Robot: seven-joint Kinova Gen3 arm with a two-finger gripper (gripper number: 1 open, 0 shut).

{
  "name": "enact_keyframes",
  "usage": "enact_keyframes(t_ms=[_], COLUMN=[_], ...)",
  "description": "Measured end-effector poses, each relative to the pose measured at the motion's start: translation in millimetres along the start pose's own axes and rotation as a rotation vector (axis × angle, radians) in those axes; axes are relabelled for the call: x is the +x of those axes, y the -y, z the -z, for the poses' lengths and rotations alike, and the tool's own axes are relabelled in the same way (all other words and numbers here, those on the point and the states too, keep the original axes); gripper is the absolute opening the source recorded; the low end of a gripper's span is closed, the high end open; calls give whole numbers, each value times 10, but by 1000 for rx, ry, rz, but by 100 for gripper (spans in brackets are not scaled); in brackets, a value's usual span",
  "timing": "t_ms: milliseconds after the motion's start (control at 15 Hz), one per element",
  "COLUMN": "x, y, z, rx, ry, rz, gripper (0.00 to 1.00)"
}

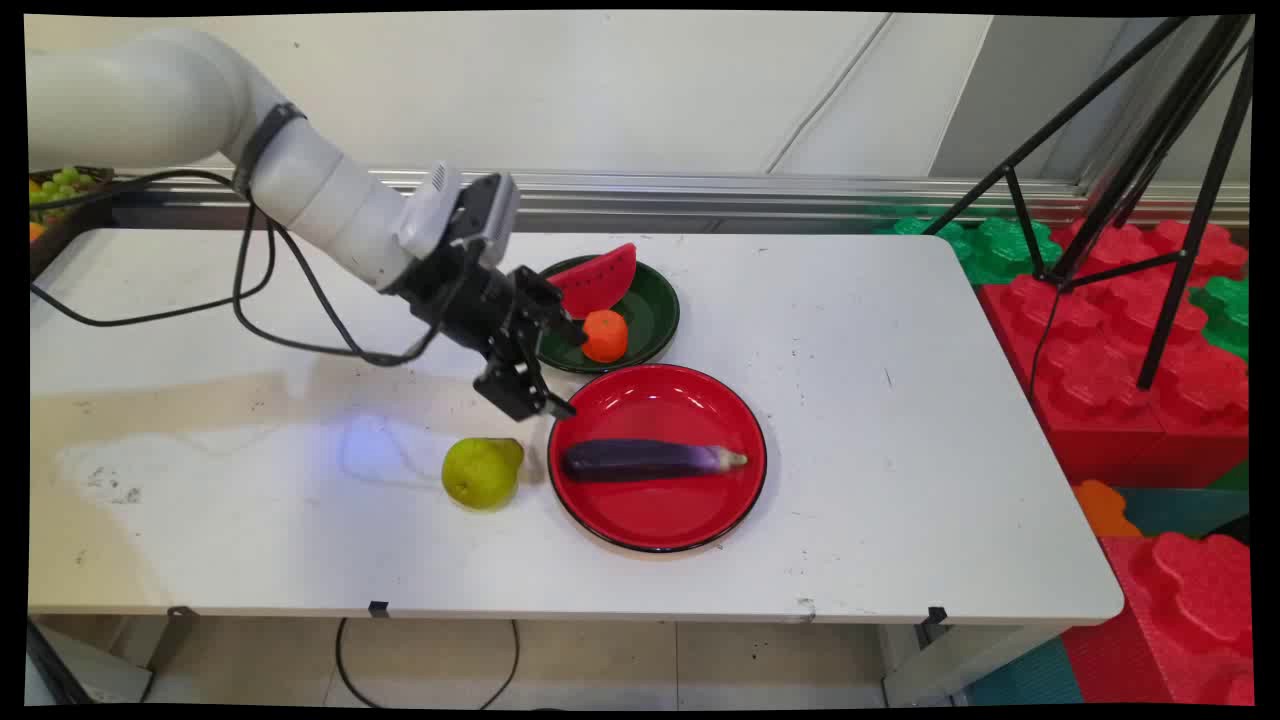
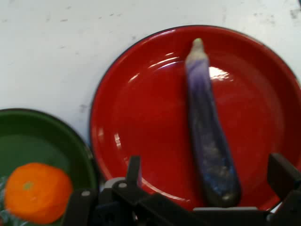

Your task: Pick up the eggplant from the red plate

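My gripper [image 1: 566, 372] hangs open just above the left rim of the red plate [image 1: 690, 400], holding nothing. A purple eggplant [image 1: 650, 460] lies lengthwise across that plate. In the hand view the eggplant [image 2: 209, 141] runs up between the two fingers of the gripper [image 2: 207, 175], on the red plate [image 2: 141, 127]. Behind it, the green plate [image 1: 655, 305] carries a watermelon slice [image 1: 598, 280] and an orange [image 1: 604, 335]. That orange [image 2: 36, 192] shows at lower left in the hand view, on the green plate [image 2: 33, 136].
A yellow-green pear [image 1: 482, 471] lies on the white table [image 1: 900, 420], left of the red plate. A basket of fruit [image 1: 55, 190] sits at the far left back. A black tripod [image 1: 1150, 180] and red and green foam blocks [image 1: 1120, 340] stand off the table's right side.
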Motion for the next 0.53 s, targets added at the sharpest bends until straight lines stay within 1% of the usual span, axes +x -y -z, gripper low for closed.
enact_keyframes(t_ms=[200,533], x=[20,-5], y=[-86,-201], z=[-135,-413], rx=[-15,-35], ry=[12,47], rz=[-6,-5], gripper=[100,100])
